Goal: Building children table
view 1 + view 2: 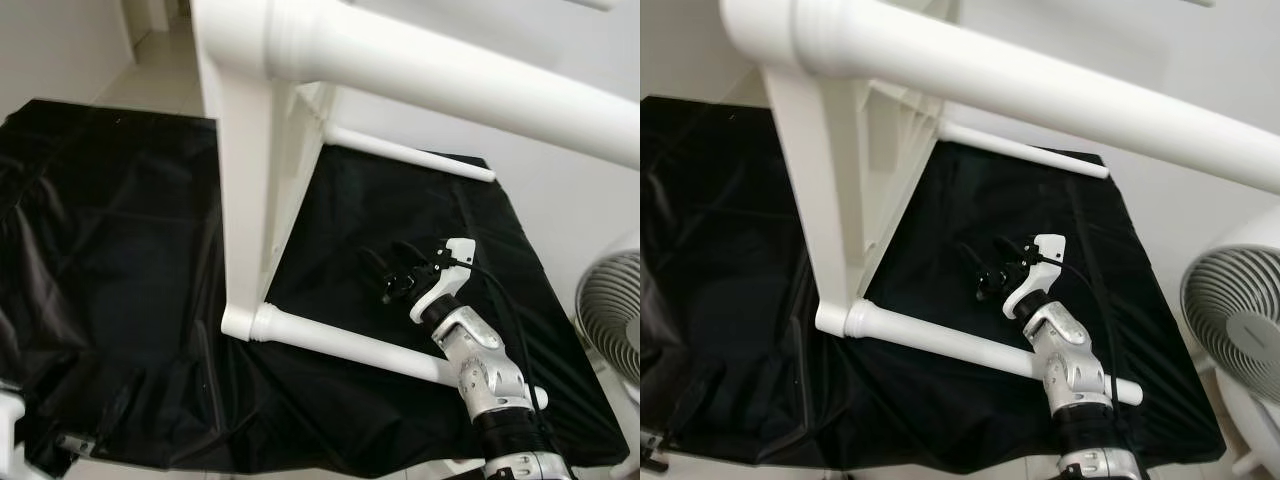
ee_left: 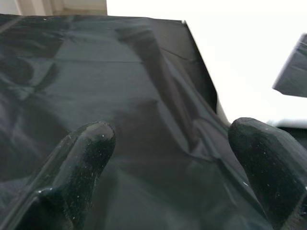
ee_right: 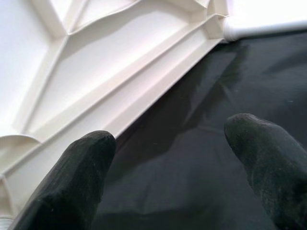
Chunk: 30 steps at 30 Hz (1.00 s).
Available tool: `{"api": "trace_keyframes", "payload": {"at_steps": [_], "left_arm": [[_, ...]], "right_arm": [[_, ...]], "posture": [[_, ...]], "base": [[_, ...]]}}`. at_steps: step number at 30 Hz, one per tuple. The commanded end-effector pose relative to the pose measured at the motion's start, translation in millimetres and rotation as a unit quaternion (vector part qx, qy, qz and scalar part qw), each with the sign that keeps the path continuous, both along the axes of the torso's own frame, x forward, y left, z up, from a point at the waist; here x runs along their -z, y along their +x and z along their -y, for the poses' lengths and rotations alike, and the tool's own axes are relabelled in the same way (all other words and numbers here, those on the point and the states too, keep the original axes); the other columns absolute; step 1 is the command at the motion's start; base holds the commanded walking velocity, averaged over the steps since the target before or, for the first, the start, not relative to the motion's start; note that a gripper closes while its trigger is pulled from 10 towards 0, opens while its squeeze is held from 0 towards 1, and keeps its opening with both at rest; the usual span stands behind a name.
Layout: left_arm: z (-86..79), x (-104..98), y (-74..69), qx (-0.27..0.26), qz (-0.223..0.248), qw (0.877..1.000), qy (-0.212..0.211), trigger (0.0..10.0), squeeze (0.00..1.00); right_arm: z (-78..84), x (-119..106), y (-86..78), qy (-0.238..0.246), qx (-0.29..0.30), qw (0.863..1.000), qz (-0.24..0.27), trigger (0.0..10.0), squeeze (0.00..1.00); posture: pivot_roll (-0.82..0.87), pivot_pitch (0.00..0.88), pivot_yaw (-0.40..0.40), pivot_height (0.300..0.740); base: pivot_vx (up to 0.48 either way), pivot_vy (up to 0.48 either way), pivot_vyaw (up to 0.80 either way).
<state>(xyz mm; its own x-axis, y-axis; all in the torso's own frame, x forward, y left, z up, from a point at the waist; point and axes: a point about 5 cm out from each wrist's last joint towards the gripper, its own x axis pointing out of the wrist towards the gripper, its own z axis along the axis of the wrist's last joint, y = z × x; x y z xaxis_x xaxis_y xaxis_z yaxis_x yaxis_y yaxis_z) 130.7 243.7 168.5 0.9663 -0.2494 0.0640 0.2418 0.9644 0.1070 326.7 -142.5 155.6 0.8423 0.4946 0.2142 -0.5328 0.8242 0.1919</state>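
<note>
The right gripper [image 1: 392,268], fingers spread and empty, is held above the black sheet [image 1: 110,260], just beside the ribbed underside of the white table [image 3: 96,72]. The table is stood on its edge on the sheet, one leg [image 1: 350,345] lying along it. The left gripper [image 2: 168,167], also spread, is held over the sheet. A fan [image 1: 1235,330] is seen at right.

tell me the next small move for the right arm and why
Probably ease the right end effector toward the ribbed underside of the white table. Its fingers are open and empty above the black sheet, the tabletop stands on edge, and the lower leg lies beside the wrist.
</note>
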Motion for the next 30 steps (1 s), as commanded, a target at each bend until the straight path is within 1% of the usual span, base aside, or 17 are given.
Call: {"api": "trace_keyframes", "payload": {"at_steps": [1,4,6,7,8,9,10,12,14,17,22,23,24,25,26,28,30], "left_arm": [[10.6,-2.3,3.5,0.018,0.005,1.000,0.012,10.0,0.00],[28.2,-1.6,12.6,0.050,0.009,0.999,0.013,10.0,0.00],[29.6,-1.6,13.4,0.052,0.011,0.998,0.014,10.0,0.00],[36.4,0.4,17.6,0.065,0.011,0.998,0.014,10.0,0.00],[36.4,0.4,17.6,0.065,0.011,0.998,0.014,10.0,0.00],[46.8,2.9,25.6,0.090,0.012,0.996,0.012,10.0,0.00],[49.3,3.4,28.2,0.098,0.013,0.995,0.012,10.0,0.00],[50.5,4.0,34.7,0.106,0.015,0.994,0.013,10.0,0.00],[50.5,4.0,34.7,0.106,0.015,0.994,0.013,10.0,0.00],[53.7,3.2,44.9,0.116,0.023,0.993,0.022,10.0,0.00],[56.1,2.6,53.5,0.122,0.028,0.992,0.025,10.0,0.00],[57.3,2.8,59.4,0.122,0.029,0.992,0.026,10.0,0.00],[57.3,2.8,59.4,0.122,0.029,0.992,0.026,10.0,0.00],[58.4,2.8,64.7,0.124,0.031,0.992,0.025,10.0,0.00],[58.4,2.8,64.7,0.124,0.031,0.992,0.025,10.0,0.00],[58.8,0.9,74.7,0.120,0.035,0.992,0.021,10.0,0.00],[58.8,-0.2,77.3,0.119,0.037,0.992,0.019,10.0,0.00]], "right_arm": [[7.3,3.0,0.0,-0.005,0.015,1.000,-0.005,10.0,0.00],[7.7,3.5,0.4,-0.008,0.022,1.000,-0.006,10.0,0.00],[7.5,3.6,0.4,-0.008,0.023,1.000,-0.006,10.0,0.00],[6.5,4.2,0.0,-0.010,0.022,1.000,-0.006,10.0,0.00],[6.5,4.2,0.0,-0.010,0.022,1.000,-0.006,10.0,0.00],[5.5,5.0,-0.9,-0.012,0.023,1.000,-0.006,10.0,0.00],[5.4,5.2,-1.2,-0.012,0.024,1.000,-0.006,10.0,0.00],[5.8,5.5,-1.8,-0.012,0.026,1.000,-0.006,10.0,0.00],[5.8,5.5,-1.8,-0.012,0.026,1.000,-0.006,10.0,0.00],[7.7,5.7,-3.3,-0.012,0.033,0.999,-0.005,10.0,0.00],[9.3,5.6,-4.7,-0.011,0.041,0.999,-0.005,10.0,0.00],[10.4,6.0,-5.9,-0.010,0.045,0.999,-0.004,10.0,0.00],[10.4,6.0,-5.9,-0.010,0.045,0.999,-0.004,10.0,0.00],[11.1,6.2,-7.1,-0.009,0.049,0.999,-0.004,10.0,0.00],[11.1,6.2,-7.1,-0.009,0.049,0.999,-0.004,10.0,0.00],[12.8,5.7,-8.9,-0.007,0.059,0.998,-0.002,10.0,0.00],[13.2,5.3,-9.4,-0.005,0.061,0.998,-0.002,10.0,0.00]], "posture": [[0.23,0.127,-0.137,0.740],[0.23,0.131,-0.137,0.740],[0.23,0.132,-0.136,0.740],[0.23,0.131,-0.132,0.740],[0.23,0.131,-0.132,0.740],[0.22,0.133,-0.127,0.740],[0.22,0.133,-0.127,0.740],[0.21,0.132,-0.119,0.740],[0.21,0.132,-0.119,0.740],[0.19,0.129,-0.099,0.740],[0.18,0.126,-0.082,0.740],[0.18,0.126,-0.079,0.740],[0.18,0.126,-0.079,0.740],[0.16,0.125,-0.067,0.740],[0.16,0.125,-0.067,0.740],[0.15,0.124,-0.059,0.740],[0.15,0.123,-0.053,0.740]], "base": [[0.000,0.000,0.00],[0.000,0.000,0.00],[0.000,0.000,0.00],[0.000,0.000,0.00],[0.000,0.000,0.00],[0.000,0.000,0.00],[0.000,0.000,0.00],[0.000,0.000,0.00],[0.000,0.000,0.00],[0.000,0.000,0.00],[0.000,0.000,0.00],[0.000,0.000,0.00],[0.000,0.000,0.00],[0.000,0.000,0.00],[0.000,0.000,0.00],[0.000,0.000,0.00],[0.000,0.000,0.00]]}}
